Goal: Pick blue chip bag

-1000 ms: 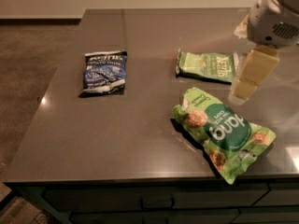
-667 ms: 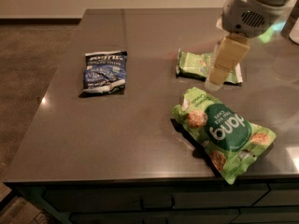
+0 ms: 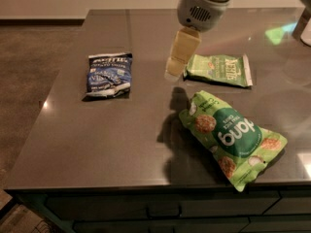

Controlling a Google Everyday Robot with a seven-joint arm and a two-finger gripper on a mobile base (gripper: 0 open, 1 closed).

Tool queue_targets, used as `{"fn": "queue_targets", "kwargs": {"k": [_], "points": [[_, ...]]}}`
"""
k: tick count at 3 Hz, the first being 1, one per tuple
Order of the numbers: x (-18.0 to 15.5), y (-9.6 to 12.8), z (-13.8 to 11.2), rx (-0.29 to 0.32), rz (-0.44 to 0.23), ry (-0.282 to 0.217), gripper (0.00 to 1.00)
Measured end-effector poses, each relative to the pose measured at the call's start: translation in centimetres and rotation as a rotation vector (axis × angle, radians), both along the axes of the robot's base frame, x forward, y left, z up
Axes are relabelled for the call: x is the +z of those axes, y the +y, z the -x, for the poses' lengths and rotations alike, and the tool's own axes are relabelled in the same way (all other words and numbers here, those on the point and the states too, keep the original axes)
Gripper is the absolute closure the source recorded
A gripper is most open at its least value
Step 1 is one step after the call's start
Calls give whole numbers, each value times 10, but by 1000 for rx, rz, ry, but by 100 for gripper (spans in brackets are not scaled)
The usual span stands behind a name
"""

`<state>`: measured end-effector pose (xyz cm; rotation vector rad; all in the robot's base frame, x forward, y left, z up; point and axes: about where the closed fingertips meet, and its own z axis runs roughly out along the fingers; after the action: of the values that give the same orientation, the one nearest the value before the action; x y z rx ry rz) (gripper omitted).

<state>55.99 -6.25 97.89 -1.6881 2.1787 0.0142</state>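
The blue chip bag (image 3: 109, 74) lies flat on the dark grey counter (image 3: 97, 135) at the left, dark navy with white lettering and a black top band. My gripper (image 3: 176, 70) hangs from the arm above the middle of the counter, to the right of the blue bag and apart from it, just left of the small light-green bag (image 3: 221, 70). Its cream-coloured fingers (image 3: 182, 52) point down.
A larger bright-green rice-chip bag (image 3: 229, 137) lies at the front right, near the counter's front edge. The counter's left edge drops to a brownish floor (image 3: 29, 72). A pale object (image 3: 305, 30) shows at the far right edge.
My gripper has moved left across the counter, from over the right side past the small light-green bag toward the blue chip bag. The bags have not moved.
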Motion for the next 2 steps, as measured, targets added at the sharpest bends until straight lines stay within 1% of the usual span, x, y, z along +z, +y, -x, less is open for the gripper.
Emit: {"fn": "queue_targets", "kwargs": {"k": [1,2], "points": [[-12,48,-15,44,-30,3,0],[-20,90,-25,83,-59,7,0]]}}
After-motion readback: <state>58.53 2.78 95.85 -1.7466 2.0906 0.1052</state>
